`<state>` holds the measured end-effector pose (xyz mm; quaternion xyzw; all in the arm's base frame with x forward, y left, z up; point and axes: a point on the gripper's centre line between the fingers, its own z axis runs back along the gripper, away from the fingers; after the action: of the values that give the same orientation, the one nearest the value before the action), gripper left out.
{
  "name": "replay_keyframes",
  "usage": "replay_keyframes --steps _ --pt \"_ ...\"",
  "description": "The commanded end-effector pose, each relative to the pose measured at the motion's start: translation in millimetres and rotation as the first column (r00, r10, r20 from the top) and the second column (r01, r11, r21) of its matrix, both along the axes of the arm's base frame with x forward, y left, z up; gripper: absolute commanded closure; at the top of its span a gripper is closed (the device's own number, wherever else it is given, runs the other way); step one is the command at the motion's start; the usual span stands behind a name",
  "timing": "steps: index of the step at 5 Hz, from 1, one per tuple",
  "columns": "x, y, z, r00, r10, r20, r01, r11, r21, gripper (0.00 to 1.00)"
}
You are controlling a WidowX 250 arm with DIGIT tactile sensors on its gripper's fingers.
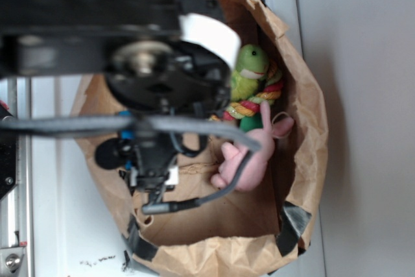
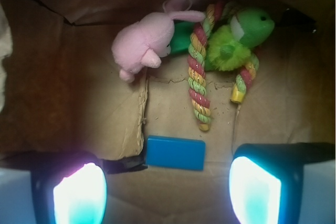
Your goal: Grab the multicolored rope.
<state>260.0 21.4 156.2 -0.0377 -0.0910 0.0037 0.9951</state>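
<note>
Nothing of the grasp itself is done yet, as far as can be judged. The multicolored rope (image 2: pixel 197 72) is seen lying on the floor of the brown paper bag (image 2: pixel 79 103), bent in an arch: one long leg runs down toward the camera beside the pink plush bunny (image 2: pixel 143 43), while the other, shorter leg passes behind the green plush toy (image 2: pixel 239 43) and ends in a yellow-bound tip. The rope is touched by both toys at its upper bend; its long leg is left bare and free below them.

In the wrist view the claw (image 2: pixel 167 190) is held wide open, with its two pale fingertips (image 2: pixel 79 195) at the lower corners and nothing between them. A blue block (image 2: pixel 175 152) lies on the bag floor between the claw and the rope's near end. In the exterior view the arm is seen reaching into the bag from above, its claw well apart from the rope.

What is left appears to be the whole of the approach: the claw must be advanced past the blue block, lowered astride the long bare leg, and closed.
</note>
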Motion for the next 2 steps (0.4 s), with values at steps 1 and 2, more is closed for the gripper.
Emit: replay_keyframes --steps 1,2 --pt "12.8 -4.3 -10.2 0.997 0.017 0.074 -0.019 1.000 0.020 0.00" --pt "16.4 -4.7 -13.9 0.994 0.009 0.106 -0.011 1.000 0.012 0.00"
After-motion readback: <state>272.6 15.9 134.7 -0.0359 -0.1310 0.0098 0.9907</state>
